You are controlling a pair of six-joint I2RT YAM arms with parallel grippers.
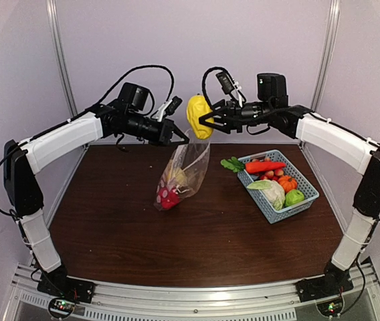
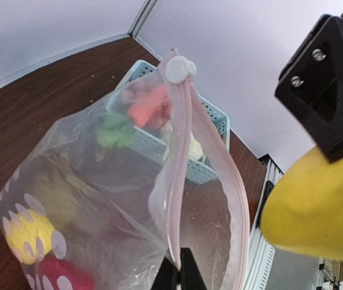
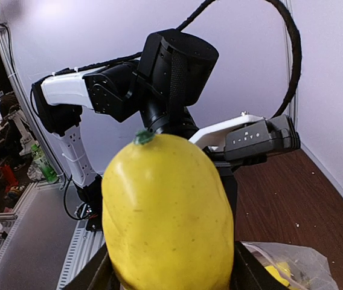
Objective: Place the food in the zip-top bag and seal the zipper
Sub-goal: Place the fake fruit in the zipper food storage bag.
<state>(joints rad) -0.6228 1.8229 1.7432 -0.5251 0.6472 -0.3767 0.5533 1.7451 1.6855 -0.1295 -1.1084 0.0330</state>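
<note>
Left hand (image 1: 182, 140) is clamped shut on the top edge of the zip-top bag (image 1: 184, 170), pinching it right at the mouth. The bag hangs down from there, with its bottom end looking like it's resting on the bench (image 1: 176, 241), about mid-bench. In the left wrist view the zipper (image 2: 180, 133) is not sealed: the 2 pinkish strips spread apart toward the camera, and the white slider (image 2: 178, 68) sits at the far end.

There are 2 pieces of the food in the bag, a yellow one (image 2: 26, 232) and a red one (image 2: 60, 278), both down at the bottom behind the white polka dots.

Right hand (image 1: 209, 122) is gripping a big yellow fruit (image 3: 165, 211), 1 finger on each side, little green stem on top. It's up in the air just beside the left hand and a bit above the bag mouth, so not in the bag.

The rest of the food is in the light-blue basket (image 1: 309, 195) on the right side of the bench: a long red-orange veg (image 1: 265, 166), small orange pumpkin (image 1: 287, 182), pale cabbage (image 1: 270, 192) and a green fruit (image 1: 295, 196). Leafy greens (image 1: 231, 164) sit at the basket's left corner; can't tell if they're inside or on the bench.
</note>
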